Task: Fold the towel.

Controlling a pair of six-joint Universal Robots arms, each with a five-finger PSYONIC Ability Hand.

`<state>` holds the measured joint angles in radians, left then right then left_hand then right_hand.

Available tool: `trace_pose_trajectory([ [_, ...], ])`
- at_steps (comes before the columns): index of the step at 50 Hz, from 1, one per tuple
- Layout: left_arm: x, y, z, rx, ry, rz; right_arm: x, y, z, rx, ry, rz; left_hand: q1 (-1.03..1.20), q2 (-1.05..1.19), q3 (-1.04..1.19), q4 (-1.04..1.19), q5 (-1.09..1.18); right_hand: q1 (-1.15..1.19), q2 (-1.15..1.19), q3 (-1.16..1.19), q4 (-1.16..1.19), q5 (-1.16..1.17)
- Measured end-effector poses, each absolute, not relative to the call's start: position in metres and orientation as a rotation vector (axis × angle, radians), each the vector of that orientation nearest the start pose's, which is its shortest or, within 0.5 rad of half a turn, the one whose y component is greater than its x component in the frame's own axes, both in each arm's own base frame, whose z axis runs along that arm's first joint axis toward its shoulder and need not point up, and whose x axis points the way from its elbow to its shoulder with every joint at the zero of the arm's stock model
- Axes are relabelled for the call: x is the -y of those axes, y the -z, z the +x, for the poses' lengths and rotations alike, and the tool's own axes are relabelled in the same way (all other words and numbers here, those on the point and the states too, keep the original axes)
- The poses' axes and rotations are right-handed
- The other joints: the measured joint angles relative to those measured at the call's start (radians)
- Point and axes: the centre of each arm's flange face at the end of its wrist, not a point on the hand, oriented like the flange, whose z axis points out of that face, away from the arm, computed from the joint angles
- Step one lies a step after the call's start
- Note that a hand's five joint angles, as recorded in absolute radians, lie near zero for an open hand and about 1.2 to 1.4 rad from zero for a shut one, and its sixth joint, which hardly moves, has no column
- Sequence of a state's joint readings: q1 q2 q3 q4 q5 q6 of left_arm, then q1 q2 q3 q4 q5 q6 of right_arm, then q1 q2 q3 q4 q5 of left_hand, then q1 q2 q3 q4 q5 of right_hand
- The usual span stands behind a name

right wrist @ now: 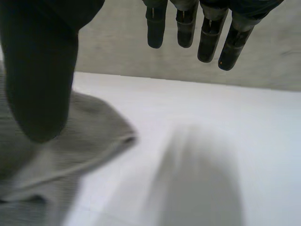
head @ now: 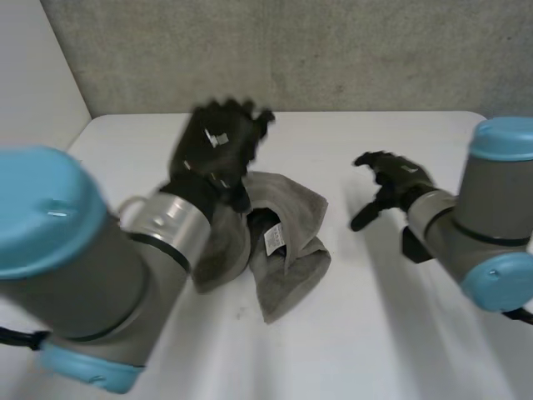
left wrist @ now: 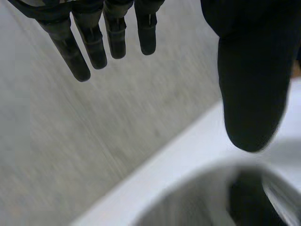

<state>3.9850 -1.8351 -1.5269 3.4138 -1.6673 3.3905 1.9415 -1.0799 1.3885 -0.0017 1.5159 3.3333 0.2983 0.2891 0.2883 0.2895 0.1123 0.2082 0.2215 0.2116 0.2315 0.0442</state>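
Surroundings: A white table (head: 400,325) takes up the lower part of the head view, and a grey wall (head: 333,50) runs across the top.
Towel: A grey towel (head: 291,258) lies crumpled on the table just left of the frame's centre. It is not folded flat, and a small white label (head: 274,241) shows near its middle.
In the way: The left arm (head: 100,258) reaches in from the lower left and covers the towel's left side.
Left hand: The left hand (head: 218,146) is raised at upper centre-left, above the towel's far edge. In its wrist view the fingers (left wrist: 94,44) are straight and well apart from the thumb, holding nothing.
Right hand: The right hand (head: 391,183) sits right of centre, beside the towel and apart from it. Its fingers (right wrist: 207,40) are straight and spread from the thumb, empty.
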Motion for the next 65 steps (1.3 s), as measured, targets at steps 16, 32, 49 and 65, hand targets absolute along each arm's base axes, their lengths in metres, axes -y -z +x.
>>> trace_pose_trajectory([
  [16, 0.240, -0.138, -0.387, -2.195, 2.227, 1.190, 0.298, -0.166, 0.222, -2.420, 1.529, -0.262, 0.234, 0.244, 0.228, 0.229, 0.229, 0.000, 0.000, 0.000, 0.000, 0.000],
  [32, 0.235, -0.251, -0.387, -1.875, 2.644, 0.983, 0.320, -0.142, 0.230, -2.430, 1.525, -0.321, 0.868, 0.922, 0.921, 0.921, 0.906, 0.000, 0.000, 0.000, 0.000, 0.000],
  [49, 0.182, -0.395, -0.333, -1.640, 2.969, 0.754, 0.324, -0.151, 0.289, -2.112, 1.223, -0.100, 0.872, 0.928, 0.927, 0.928, 0.911, 0.000, 0.000, 0.000, 0.000, 0.000],
  [65, 0.173, -0.423, -0.313, -1.551, 3.014, 0.686, 0.257, -0.131, 0.374, -2.011, 0.934, -0.157, 0.872, 0.928, 0.927, 0.928, 0.911, 0.000, 0.000, 0.000, 0.000, 0.000],
])
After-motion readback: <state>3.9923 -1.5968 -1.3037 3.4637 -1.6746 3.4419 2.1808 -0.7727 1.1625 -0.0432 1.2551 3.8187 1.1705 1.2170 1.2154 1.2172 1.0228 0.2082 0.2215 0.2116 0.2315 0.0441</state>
